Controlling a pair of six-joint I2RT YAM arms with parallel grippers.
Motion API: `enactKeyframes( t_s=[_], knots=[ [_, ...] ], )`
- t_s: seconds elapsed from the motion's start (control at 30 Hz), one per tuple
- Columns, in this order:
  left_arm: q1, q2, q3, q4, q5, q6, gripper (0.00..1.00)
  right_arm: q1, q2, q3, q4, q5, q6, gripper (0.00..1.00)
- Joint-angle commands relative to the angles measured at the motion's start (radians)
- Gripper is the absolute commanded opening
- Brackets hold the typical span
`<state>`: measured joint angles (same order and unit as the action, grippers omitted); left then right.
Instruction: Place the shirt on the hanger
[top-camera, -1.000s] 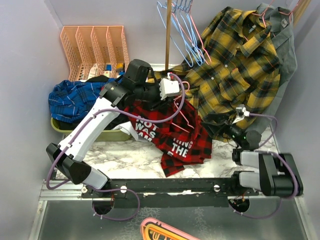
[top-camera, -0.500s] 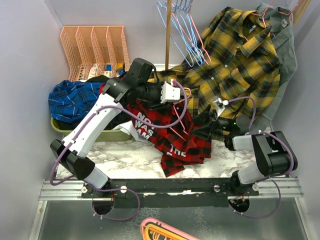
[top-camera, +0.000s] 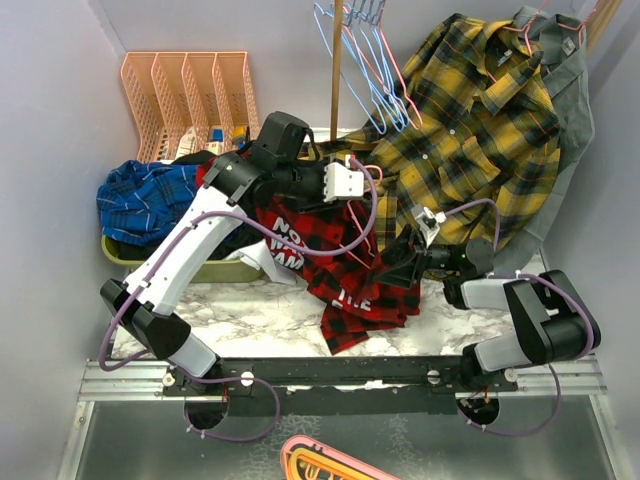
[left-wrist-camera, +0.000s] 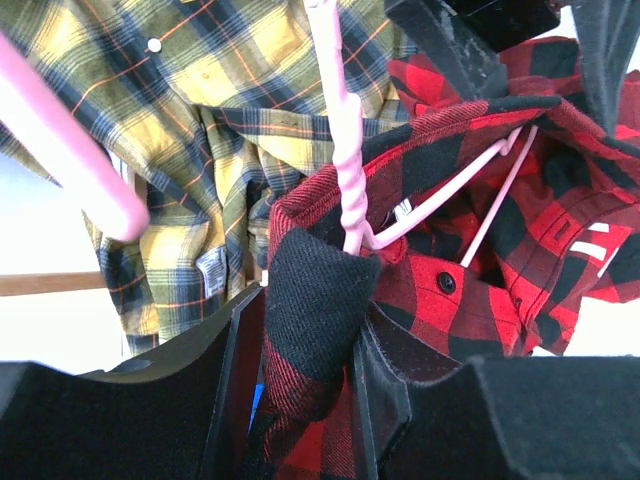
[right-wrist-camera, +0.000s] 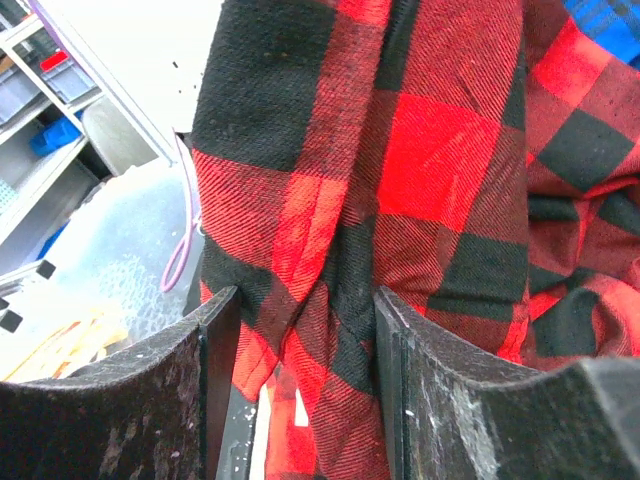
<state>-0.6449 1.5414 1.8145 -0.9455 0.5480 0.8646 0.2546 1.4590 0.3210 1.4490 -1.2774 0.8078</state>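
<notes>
The red-and-black plaid shirt (top-camera: 352, 292) with white lettering hangs bunched from my left gripper (top-camera: 347, 196) down to the marble tabletop. In the left wrist view my left gripper (left-wrist-camera: 308, 360) is shut on a fold of the shirt (left-wrist-camera: 470, 260) at its collar. The pink wire hanger (left-wrist-camera: 347, 180) has its twisted neck rising out of the collar and its arms inside the shirt. It shows as thin pink wire in the top view (top-camera: 362, 228). My right gripper (top-camera: 393, 267) is at the shirt's right edge. In the right wrist view it (right-wrist-camera: 305, 330) is open with shirt fabric (right-wrist-camera: 440, 150) between the jaws.
A yellow-and-black plaid shirt (top-camera: 480, 110) hangs at the back right over a grey garment (top-camera: 572, 85). Light blue wire hangers (top-camera: 368, 60) hang by a wooden pole (top-camera: 337, 70). An orange file rack (top-camera: 190, 95) and a green bin (top-camera: 125, 255) holding a blue plaid shirt (top-camera: 150, 200) stand on the left.
My right arm has swung left from the table's right side until its gripper reached the shirt's right edge. My left gripper has held the collar in place.
</notes>
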Motion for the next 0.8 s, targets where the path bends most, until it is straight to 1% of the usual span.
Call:
enactKeyframes(
  t_s=[0.0, 0.07, 0.13, 0.17, 0.2, 0.23, 0.3, 0.4, 0.47, 0.57, 0.67, 0.77],
  knots=[
    [-0.009, -0.006, 0.014, 0.070, -0.049, -0.036, 0.00, 0.009, -0.032, -0.002, 0.307, 0.032, -0.023, 0.53],
    [-0.016, -0.007, 0.018, 0.073, -0.030, -0.066, 0.00, 0.012, -0.023, 0.007, 0.308, 0.064, -0.021, 0.51],
    [-0.033, -0.009, 0.016, 0.085, -0.021, -0.103, 0.00, 0.016, -0.024, 0.020, 0.295, 0.104, -0.019, 0.46],
    [-0.045, -0.011, 0.012, 0.091, -0.020, -0.119, 0.00, 0.022, -0.030, 0.032, 0.278, 0.121, -0.022, 0.41],
    [-0.057, -0.012, 0.007, 0.102, -0.025, -0.135, 0.00, 0.031, -0.038, 0.045, 0.241, 0.136, -0.032, 0.34],
    [-0.067, -0.013, 0.000, 0.116, -0.029, -0.153, 0.00, 0.041, -0.052, 0.063, 0.185, 0.147, -0.049, 0.30],
    [-0.077, -0.009, -0.006, 0.145, -0.027, -0.201, 0.00, 0.070, -0.099, 0.092, 0.054, 0.180, -0.112, 0.29],
    [-0.079, -0.004, -0.012, 0.187, -0.027, -0.250, 0.00, 0.123, -0.185, 0.140, -0.177, 0.236, -0.240, 0.30],
    [-0.079, 0.001, -0.009, 0.196, -0.028, -0.264, 0.00, 0.145, -0.233, 0.169, -0.285, 0.272, -0.297, 0.30],
    [-0.079, 0.008, -0.002, 0.203, -0.022, -0.275, 0.00, 0.151, -0.279, 0.186, -0.328, 0.299, -0.311, 0.28],
    [-0.079, 0.013, 0.007, 0.208, -0.017, -0.287, 0.00, 0.151, -0.304, 0.202, -0.385, 0.310, -0.334, 0.15],
    [-0.079, 0.013, 0.020, 0.214, -0.023, -0.299, 0.00, 0.151, -0.310, 0.199, -0.408, 0.304, -0.338, 0.14]
  ],
)
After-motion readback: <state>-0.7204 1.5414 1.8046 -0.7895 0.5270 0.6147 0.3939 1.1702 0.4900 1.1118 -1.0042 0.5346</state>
